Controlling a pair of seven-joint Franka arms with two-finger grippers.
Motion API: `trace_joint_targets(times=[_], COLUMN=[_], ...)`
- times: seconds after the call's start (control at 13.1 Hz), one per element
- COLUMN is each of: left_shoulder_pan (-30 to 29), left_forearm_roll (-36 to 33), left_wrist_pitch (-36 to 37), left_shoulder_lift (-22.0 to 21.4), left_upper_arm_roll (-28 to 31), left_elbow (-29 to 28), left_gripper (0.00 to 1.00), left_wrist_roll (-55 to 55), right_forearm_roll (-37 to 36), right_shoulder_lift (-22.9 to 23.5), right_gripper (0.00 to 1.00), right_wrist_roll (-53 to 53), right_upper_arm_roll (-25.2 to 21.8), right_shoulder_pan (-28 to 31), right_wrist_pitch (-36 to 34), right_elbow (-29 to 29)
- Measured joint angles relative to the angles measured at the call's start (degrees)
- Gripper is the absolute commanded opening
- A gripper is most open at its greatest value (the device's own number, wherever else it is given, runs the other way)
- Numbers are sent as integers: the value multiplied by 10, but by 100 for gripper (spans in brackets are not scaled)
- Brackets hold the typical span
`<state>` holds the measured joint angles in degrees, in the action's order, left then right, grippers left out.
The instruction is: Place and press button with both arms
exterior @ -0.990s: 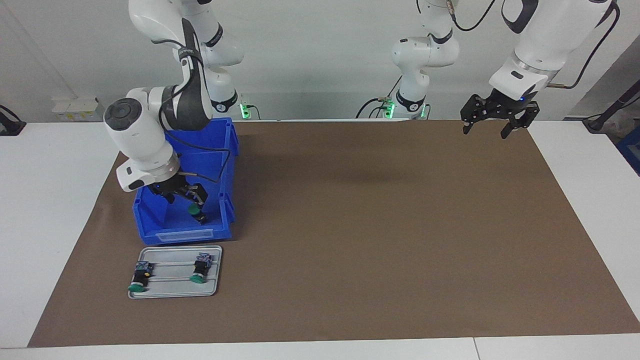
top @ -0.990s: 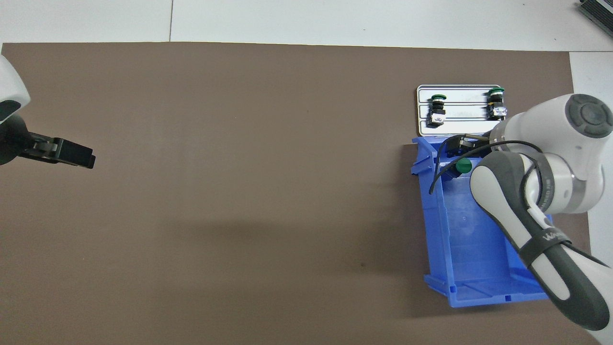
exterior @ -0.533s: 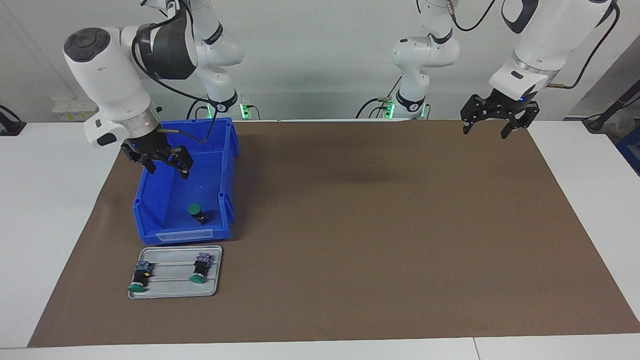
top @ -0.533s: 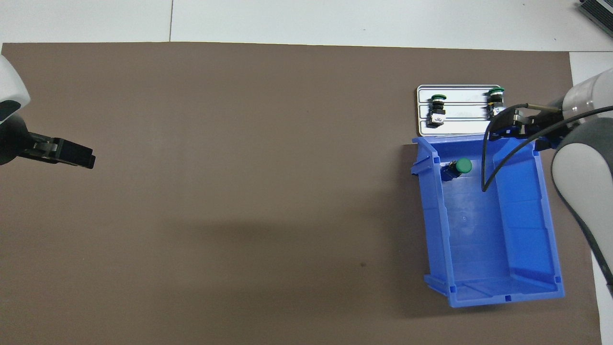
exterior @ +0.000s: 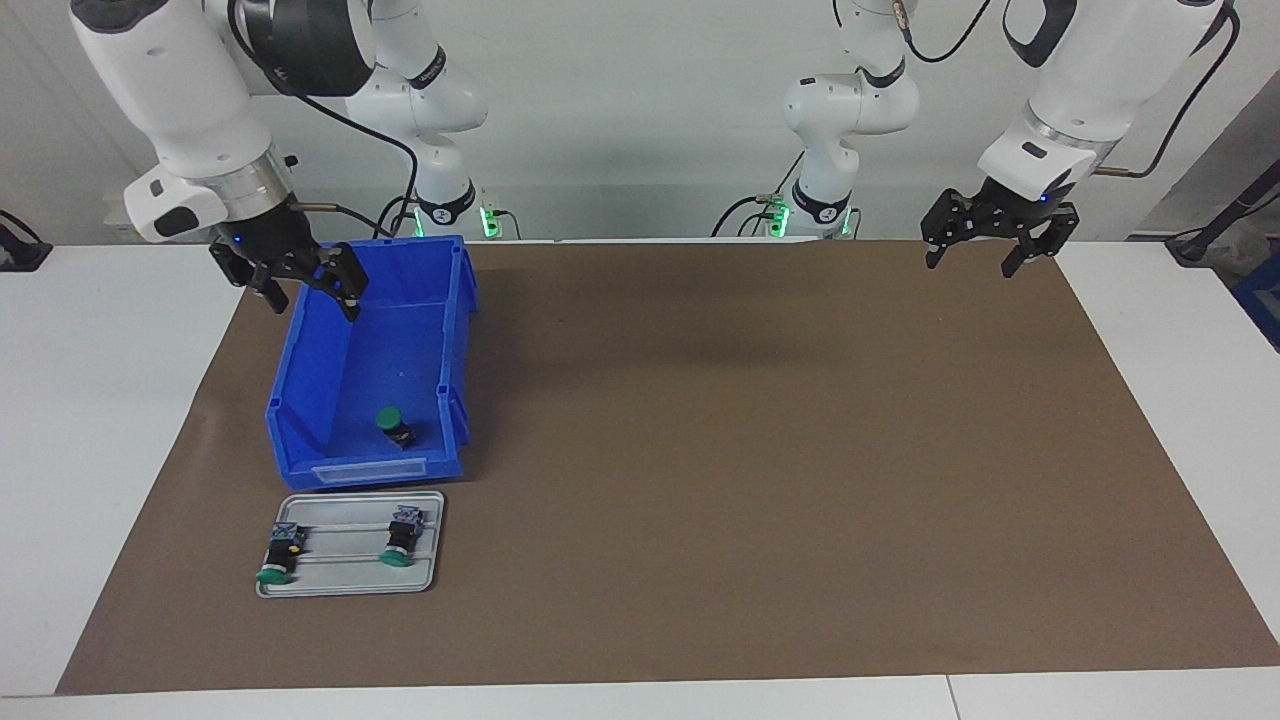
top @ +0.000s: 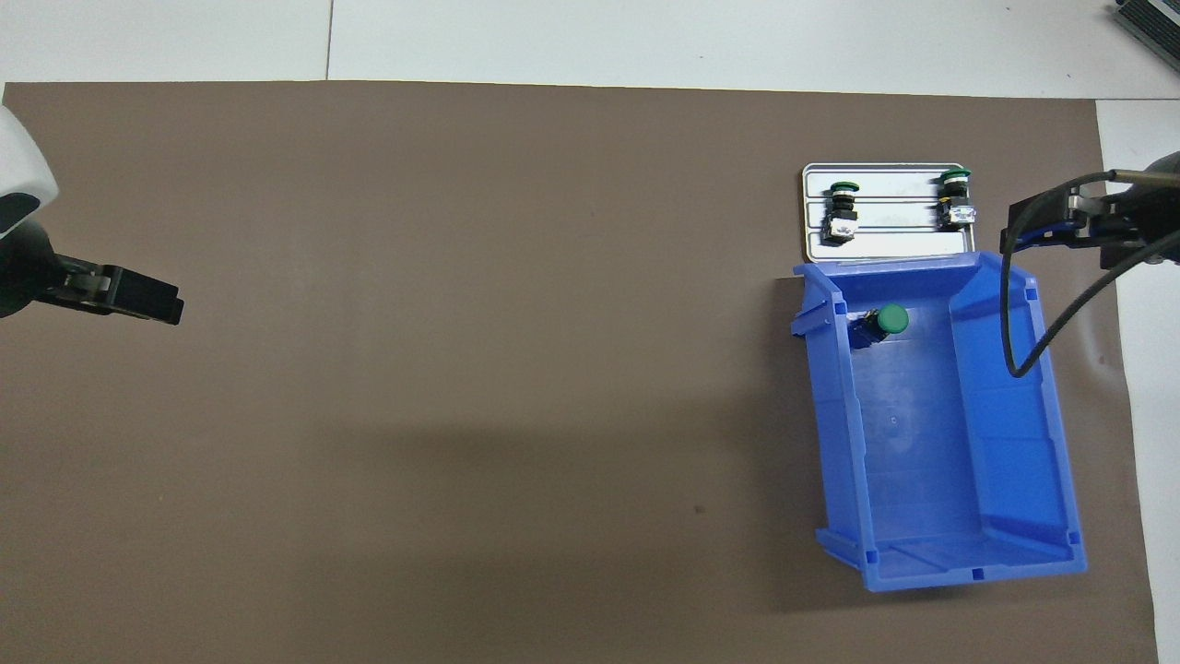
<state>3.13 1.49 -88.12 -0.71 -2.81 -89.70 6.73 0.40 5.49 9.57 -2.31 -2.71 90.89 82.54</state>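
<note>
Button [exterior: 396, 427] upright in blue bin [exterior: 330, 340], at the end farthest from the robots, beside the wall toward mid-table and near tray [exterior: 350, 585] with two similar buttons. Right gripper [exterior: 300, 283] high over the bin's tray-side end, jaws wide, empty; left gripper [exterior: 998, 240] waiting, jaws wide, over the mat's edge. Risks: clipping the wall on descent, toppling the button, or taking a tray button instead.

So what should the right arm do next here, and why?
Probably bring the right gripper back down into the blue bin over the button. That gripper is open and empty high above the bin, and the button lies loose on the bin floor. The left gripper waits, open.
</note>
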Motion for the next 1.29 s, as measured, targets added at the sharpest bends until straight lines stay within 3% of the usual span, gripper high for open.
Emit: trace_joint_targets(times=[0.38,1.29], left_shoulder_pan=[0,0], left_forearm_roll=[0,0], left_wrist_pitch=[0,0], left_shoulder_lift=[0,0], left_upper_arm_roll=[0,0], left_elbow=[0,0], left_gripper=[100,100], left_wrist_roll=[0,0], right_forearm_roll=[0,0], right_shoulder_lift=[13,-18], right_gripper=[98,100], right_wrist_roll=[0,-14], right_upper_arm_roll=[2,-1], right_shoulder_pan=[0,1], right_wrist_pitch=[-6,-6], right_elbow=[1,1])
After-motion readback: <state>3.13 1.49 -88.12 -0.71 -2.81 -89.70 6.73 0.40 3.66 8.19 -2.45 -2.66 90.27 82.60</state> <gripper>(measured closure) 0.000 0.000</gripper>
